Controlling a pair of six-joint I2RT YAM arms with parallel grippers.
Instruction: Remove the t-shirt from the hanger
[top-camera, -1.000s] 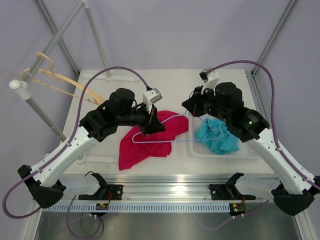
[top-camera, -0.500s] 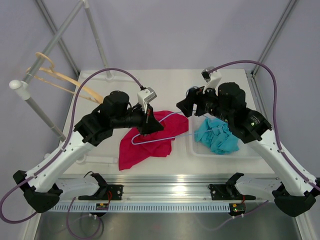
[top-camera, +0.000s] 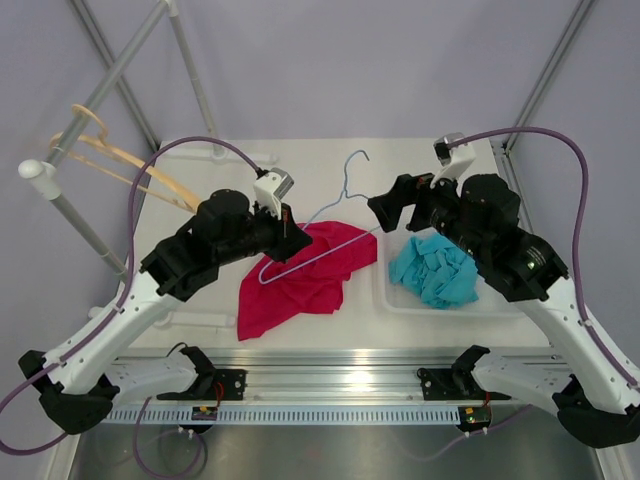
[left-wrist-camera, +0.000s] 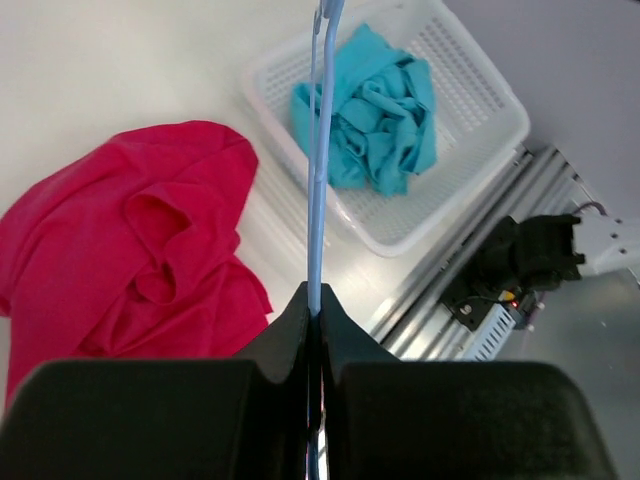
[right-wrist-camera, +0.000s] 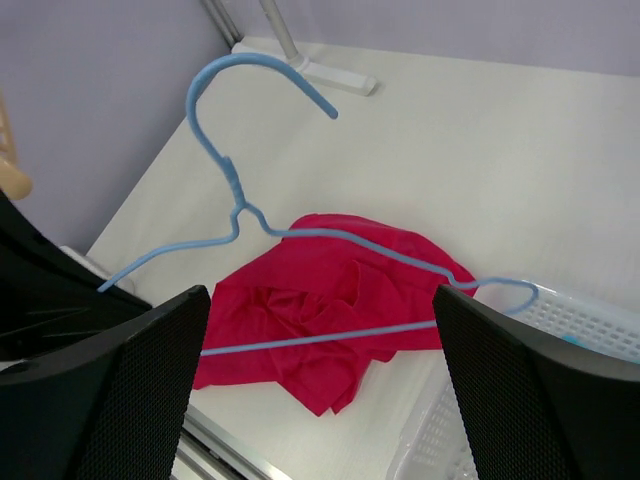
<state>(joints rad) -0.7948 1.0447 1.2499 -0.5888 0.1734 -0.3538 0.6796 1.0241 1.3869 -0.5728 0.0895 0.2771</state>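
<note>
The blue wire hanger (right-wrist-camera: 233, 183) looks light, springy and slippery. The left gripper (left-wrist-camera: 315, 300) pinches its wire above the limp red t-shirt (top-camera: 300, 280), and the right gripper (top-camera: 384, 211) hangs high up to the right of the t-shirt with its fingers spread wide.

Bright, even light, soft shadows; left gripper (left-wrist-camera: 316, 305) dark & blurry close-up.

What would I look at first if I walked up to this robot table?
Probably the red t-shirt, crumpled in the middle of the white table. Just above it, the left gripper pinches a blue wire hanger, whose hook points toward the far side. On the right, a turquoise cloth sits bunched up in a white basket.
</note>
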